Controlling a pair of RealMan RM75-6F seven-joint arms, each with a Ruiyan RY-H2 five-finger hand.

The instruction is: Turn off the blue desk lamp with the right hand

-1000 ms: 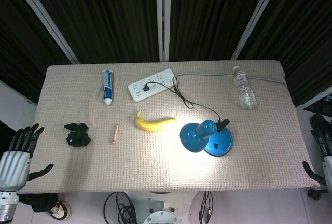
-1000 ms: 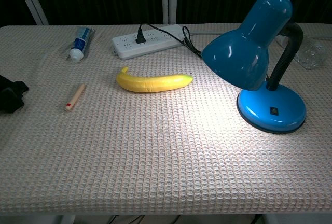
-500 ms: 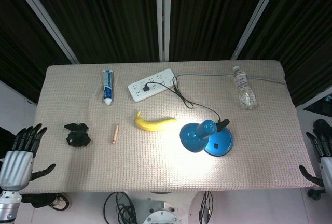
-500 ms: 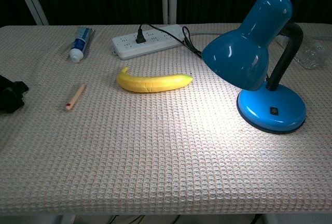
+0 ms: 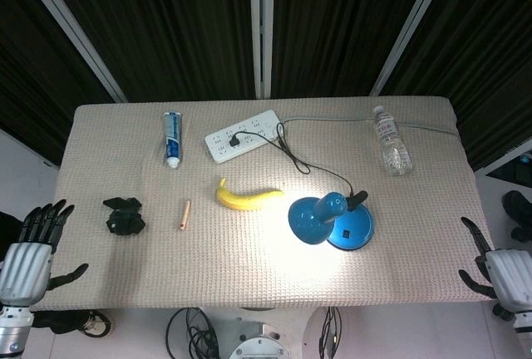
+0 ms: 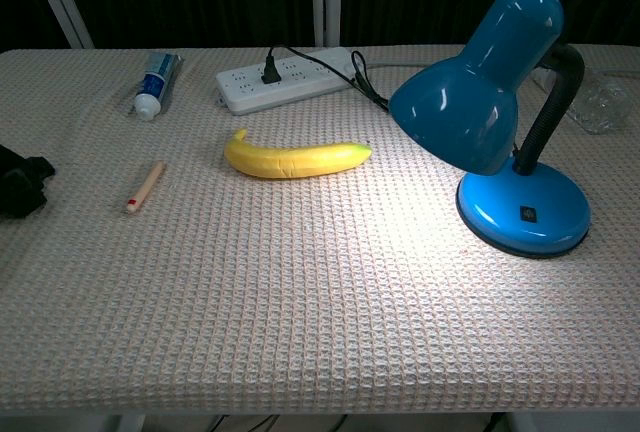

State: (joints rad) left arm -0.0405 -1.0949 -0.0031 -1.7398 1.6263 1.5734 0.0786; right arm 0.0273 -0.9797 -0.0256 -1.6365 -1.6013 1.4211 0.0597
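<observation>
Right hand [image 5: 503,274] open and empty off the near right table edge, left hand [image 5: 23,253] open and empty off the near left edge, lit blue lamp [image 5: 331,220] near centre-right, banana [image 5: 246,197] left of it, power strip [image 5: 243,135] far behind.

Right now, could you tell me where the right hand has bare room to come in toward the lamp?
The right hand is open off the right table edge. Between it and the lamp the cloth is bare, below the bottle. The front strip is free too. Behind the lamp it is crowded: cord and power strip.
</observation>
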